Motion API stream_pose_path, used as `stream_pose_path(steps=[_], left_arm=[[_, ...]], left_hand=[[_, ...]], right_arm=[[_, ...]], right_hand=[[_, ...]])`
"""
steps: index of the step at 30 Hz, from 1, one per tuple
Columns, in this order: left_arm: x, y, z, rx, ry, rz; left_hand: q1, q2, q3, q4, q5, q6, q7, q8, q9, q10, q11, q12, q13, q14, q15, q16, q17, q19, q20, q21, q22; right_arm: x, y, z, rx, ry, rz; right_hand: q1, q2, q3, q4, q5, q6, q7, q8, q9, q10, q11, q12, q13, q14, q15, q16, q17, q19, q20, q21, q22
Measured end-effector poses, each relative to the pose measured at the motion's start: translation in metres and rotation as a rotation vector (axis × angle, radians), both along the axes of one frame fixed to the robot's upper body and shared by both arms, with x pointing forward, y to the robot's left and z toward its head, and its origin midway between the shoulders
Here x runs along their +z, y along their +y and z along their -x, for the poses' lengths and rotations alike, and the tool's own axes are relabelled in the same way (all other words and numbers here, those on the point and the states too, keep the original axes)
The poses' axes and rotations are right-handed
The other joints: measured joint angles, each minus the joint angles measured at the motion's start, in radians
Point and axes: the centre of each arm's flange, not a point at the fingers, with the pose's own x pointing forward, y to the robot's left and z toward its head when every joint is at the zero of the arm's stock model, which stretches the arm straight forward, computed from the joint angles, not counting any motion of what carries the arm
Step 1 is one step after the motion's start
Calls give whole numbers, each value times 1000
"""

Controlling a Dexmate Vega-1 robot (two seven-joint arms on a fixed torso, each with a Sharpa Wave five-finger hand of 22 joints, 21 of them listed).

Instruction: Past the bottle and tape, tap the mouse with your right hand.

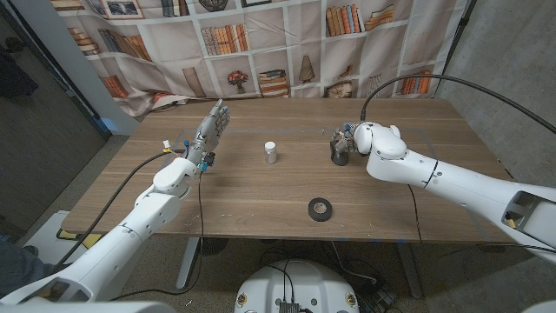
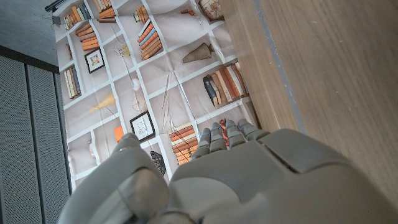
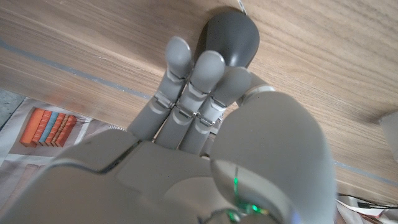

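The dark grey mouse (image 1: 338,157) lies a little right of the middle of the wooden table (image 1: 261,196). My right hand (image 1: 345,138) hovers right over it; in the right wrist view its curled fingers (image 3: 208,65) reach onto the edge of the mouse (image 3: 231,34) and seem to touch it, holding nothing. The small white bottle (image 1: 271,153) stands mid-table, left of the mouse. The black tape roll (image 1: 320,209) lies flat nearer the front edge. My left hand (image 1: 208,132) is raised over the table's left part, fingers stretched out and empty, seen from the palm side in its wrist view.
A bookshelf-print backdrop (image 1: 261,43) hangs behind the table's far edge. Black cables run along both arms, one arching over the right arm (image 1: 452,83). Bare wood lies between bottle, tape and the left hand.
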Motion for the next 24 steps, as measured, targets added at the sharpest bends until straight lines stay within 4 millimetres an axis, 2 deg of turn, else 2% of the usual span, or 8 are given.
stream_pose_path(steps=[24], left_arm=[[3, 2, -2, -1, -5, 1]], left_hand=[[0, 0, -4, -4, 0, 0, 0, 0, 0, 0, 0, -6, 5, 0, 0, 0, 0, 0, 0, 0, 0]], right_arm=[[-2, -2, -9, -41, 30, 8]], right_hand=[[-9, 9, 3, -3, -5, 4, -4, 4, 0, -9, -2, 0, -2, 0, 0, 0, -24, 4, -4, -12, 2]])
